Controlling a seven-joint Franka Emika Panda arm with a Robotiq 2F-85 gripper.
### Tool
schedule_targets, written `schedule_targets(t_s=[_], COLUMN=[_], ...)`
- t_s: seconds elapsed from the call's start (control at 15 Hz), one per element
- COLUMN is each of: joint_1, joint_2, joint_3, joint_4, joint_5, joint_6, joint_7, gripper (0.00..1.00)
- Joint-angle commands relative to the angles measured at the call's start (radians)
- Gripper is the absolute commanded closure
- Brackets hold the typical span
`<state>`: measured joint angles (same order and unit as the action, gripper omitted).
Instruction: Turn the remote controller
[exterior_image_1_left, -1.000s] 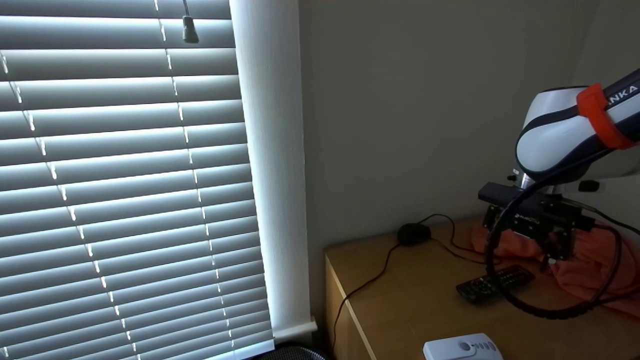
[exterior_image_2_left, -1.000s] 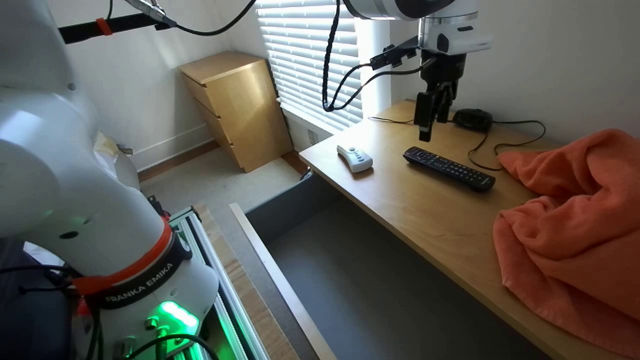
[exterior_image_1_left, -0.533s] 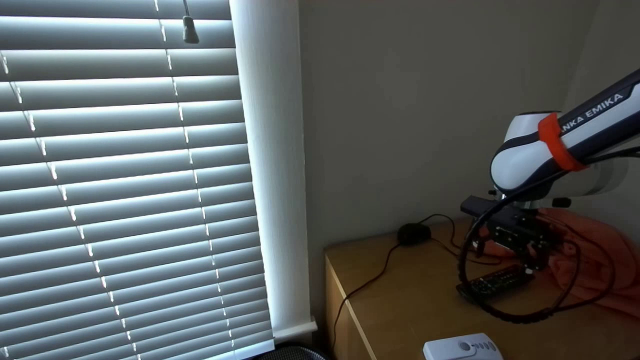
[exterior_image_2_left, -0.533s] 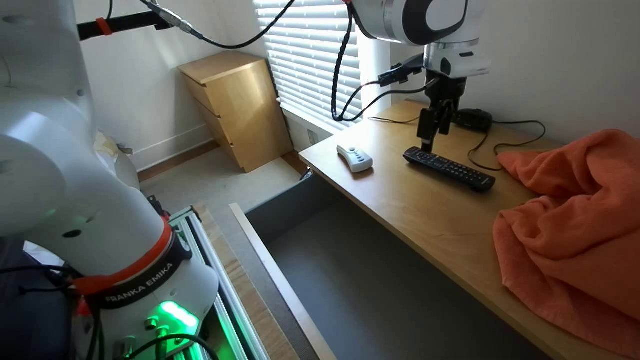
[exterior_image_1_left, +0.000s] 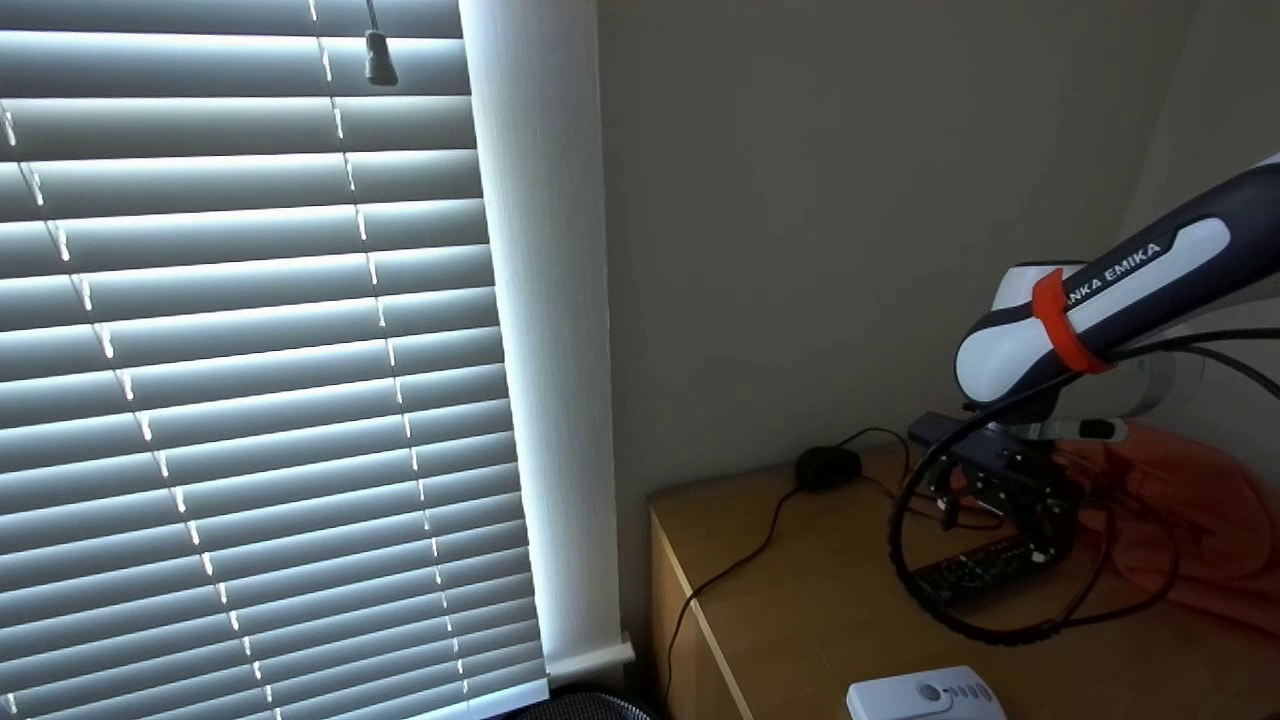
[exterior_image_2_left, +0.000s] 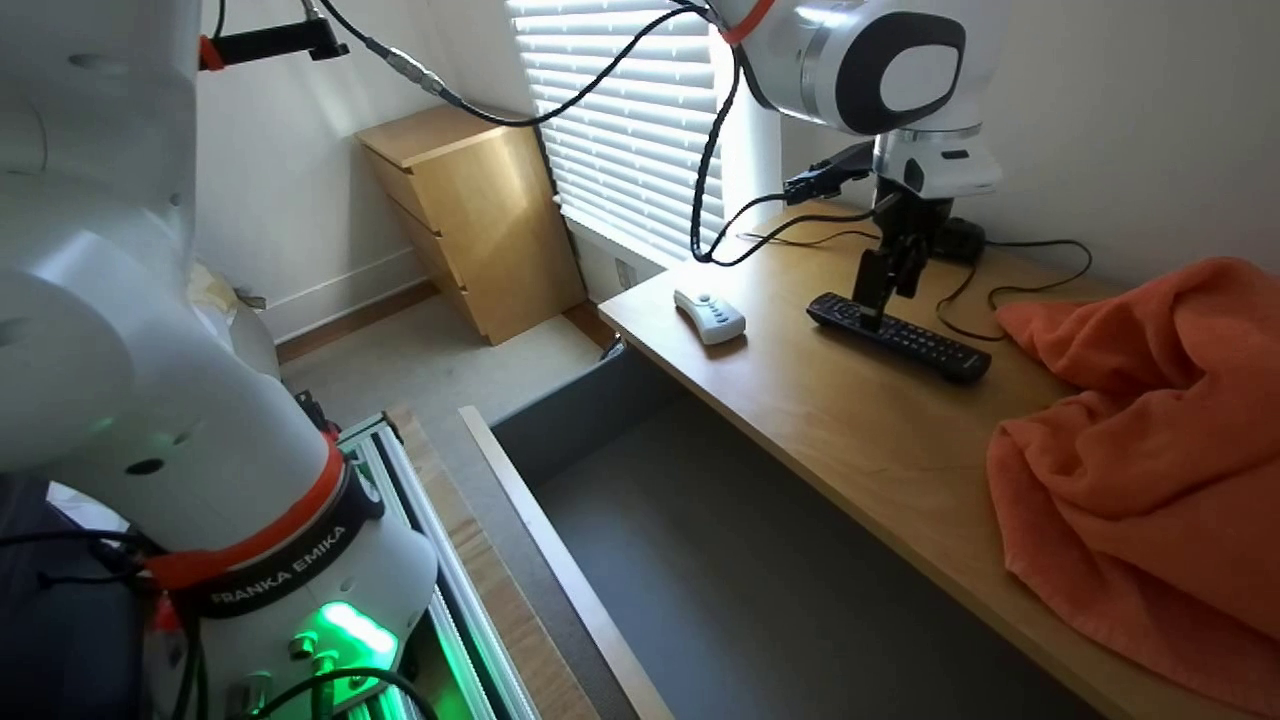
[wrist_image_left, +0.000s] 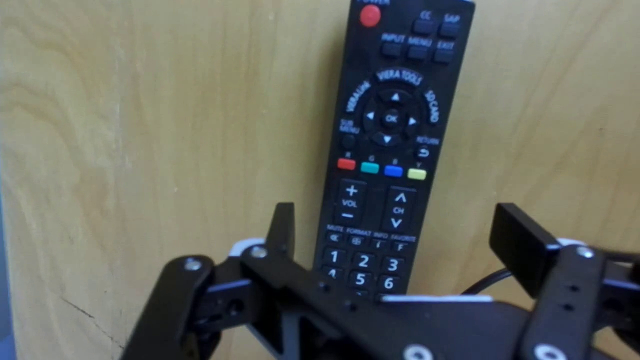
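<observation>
A white robot arm reaches over a pale wooden tabletop. The slim black plastic remote controller lies flat on it, buttons upward, slanting from far left to near right in an exterior view. The black two-fingered gripper points downward over it; in the wrist view its fingers stand wide apart, left and right of the remote controller, with bare wood showing on both sides. Whether a fingertip touches the remote controller or the tabletop cannot be told. In an exterior view, a small white plastic handset lies left of the remote controller, apart from it; a crumpled orange cloth lies to the right; a rounded black box with a thin black cable sits on the far side, partly behind the gripper. A pulled-out, grey-lined wooden drawer occupies the near left.
</observation>
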<state>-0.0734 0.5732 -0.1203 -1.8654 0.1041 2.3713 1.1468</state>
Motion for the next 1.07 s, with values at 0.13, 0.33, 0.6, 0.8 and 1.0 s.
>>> schedule_targets(t_s=[0.13,0.33,0.6,0.8,1.0], joint_1=[0.01,0.018,0.023,0.036,0.041], joint_2=[0.074,0.093,0.101,0.088,0.08], joint_3=[-0.023,-0.032,-0.045,-0.065,-0.071], joint_4=[0.071,0.085,0.097,0.097,0.111], joint_5=[0.054,0.051,0.048,0.046,0.065], joint_6=[-0.018,-0.02,-0.04,-0.082,-0.157], joint_7=[0.025,0.041,0.076,0.16,0.294], gripper=[0.0,0.0,0.29,0.54,0.7])
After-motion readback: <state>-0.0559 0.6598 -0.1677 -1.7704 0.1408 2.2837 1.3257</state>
